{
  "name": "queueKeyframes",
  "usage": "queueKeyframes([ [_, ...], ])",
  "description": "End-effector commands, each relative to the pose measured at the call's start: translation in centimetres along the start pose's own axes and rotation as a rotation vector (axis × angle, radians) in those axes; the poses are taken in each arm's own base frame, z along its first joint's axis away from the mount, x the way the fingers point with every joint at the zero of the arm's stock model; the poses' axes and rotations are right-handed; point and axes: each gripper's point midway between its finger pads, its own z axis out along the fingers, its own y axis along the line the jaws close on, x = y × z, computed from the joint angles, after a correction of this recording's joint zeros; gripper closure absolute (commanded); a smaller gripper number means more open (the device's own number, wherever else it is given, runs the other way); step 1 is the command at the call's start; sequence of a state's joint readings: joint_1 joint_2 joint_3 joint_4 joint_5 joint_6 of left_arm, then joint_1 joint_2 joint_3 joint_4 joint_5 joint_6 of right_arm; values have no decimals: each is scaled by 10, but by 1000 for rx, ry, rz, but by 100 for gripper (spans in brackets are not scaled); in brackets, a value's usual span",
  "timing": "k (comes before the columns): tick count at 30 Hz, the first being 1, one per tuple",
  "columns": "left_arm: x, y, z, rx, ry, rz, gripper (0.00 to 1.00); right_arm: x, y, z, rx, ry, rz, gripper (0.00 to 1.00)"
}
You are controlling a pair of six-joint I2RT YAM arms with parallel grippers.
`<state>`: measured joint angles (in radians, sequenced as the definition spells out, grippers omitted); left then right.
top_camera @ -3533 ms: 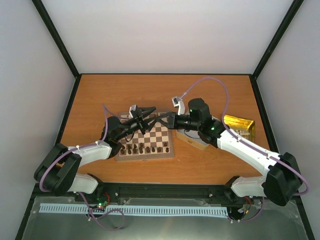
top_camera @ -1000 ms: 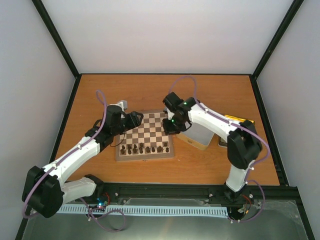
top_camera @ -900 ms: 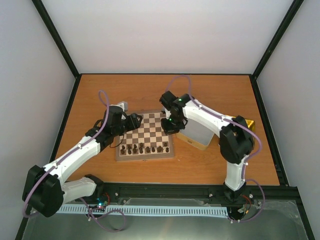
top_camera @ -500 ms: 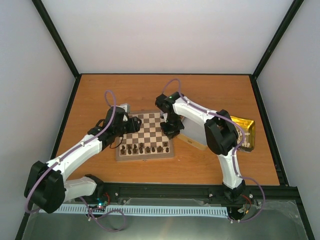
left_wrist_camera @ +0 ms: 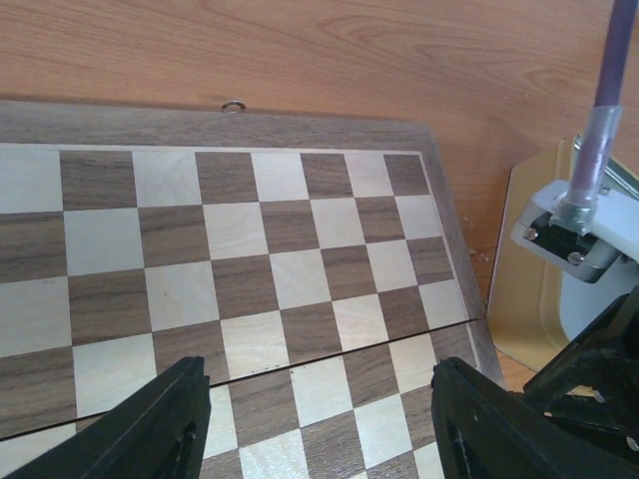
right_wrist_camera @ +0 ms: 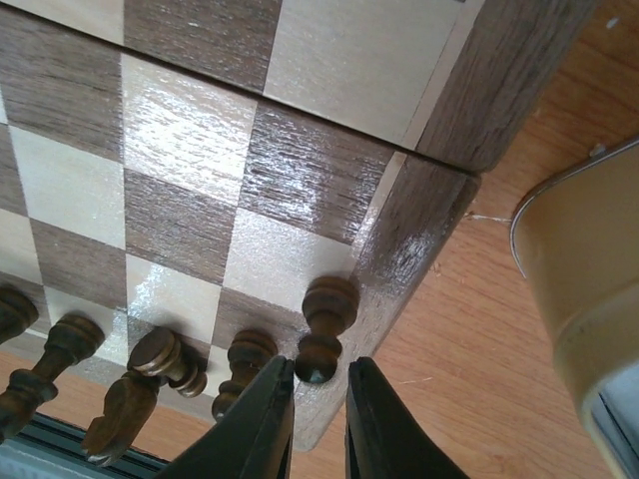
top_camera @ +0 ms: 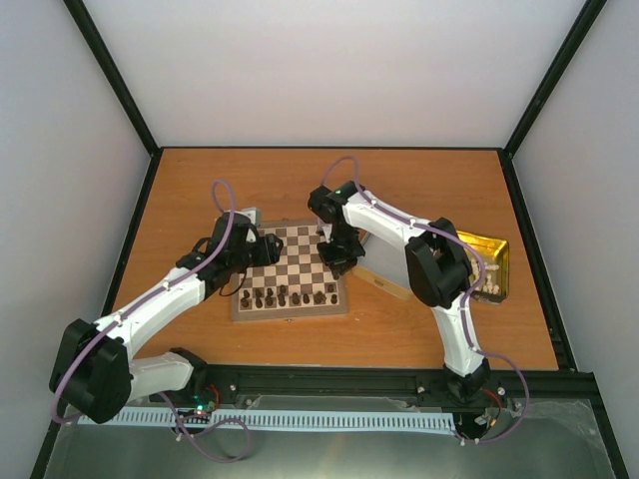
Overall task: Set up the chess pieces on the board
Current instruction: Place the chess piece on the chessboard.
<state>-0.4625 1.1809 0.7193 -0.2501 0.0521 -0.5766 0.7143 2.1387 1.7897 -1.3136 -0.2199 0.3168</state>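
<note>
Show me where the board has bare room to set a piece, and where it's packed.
Free: on the board, the far and middle rows, from the left gripper across to the right edge. Crowded: the near rows of dark pieces, tightest at the near left corner.

White walls [top_camera: 329, 70] and black corner posts [top_camera: 112, 78] enclose an orange-brown wooden table [top_camera: 250, 180].

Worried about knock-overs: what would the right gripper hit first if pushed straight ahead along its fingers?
The dark chess piece at the right edge of the board, right at the tips of the right gripper. Whether they already touch is unclear.
</note>
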Motion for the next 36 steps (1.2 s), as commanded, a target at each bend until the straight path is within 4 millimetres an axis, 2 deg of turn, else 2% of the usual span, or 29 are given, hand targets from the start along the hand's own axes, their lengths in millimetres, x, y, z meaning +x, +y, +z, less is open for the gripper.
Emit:
queueKeyframes([
  [1,-17,-6,-5,7,-37,20,38,-1,4,3,0,16,-16,83],
  [8,-17,-7,-4,11,-36,20,39,-8,5,-2,-2,-27,-11,83],
  [16,-19,-7,-7,6,-44,10,39,-4,5,-1,-2,-104,5,79],
  [20,-22,-6,-11,-1,-58,1,39,-9,1,1,27,-144,19,86],
  [24,-28,-5,-19,-11,-87,-8,39,-19,5,-9,44,-214,-5,91],
  [30,-45,4,-43,-71,-187,-57,39,-34,33,-34,48,-330,-68,92],
  [36,-67,15,-84,-123,-353,-89,38,-35,83,-34,-36,-336,-143,92],
])
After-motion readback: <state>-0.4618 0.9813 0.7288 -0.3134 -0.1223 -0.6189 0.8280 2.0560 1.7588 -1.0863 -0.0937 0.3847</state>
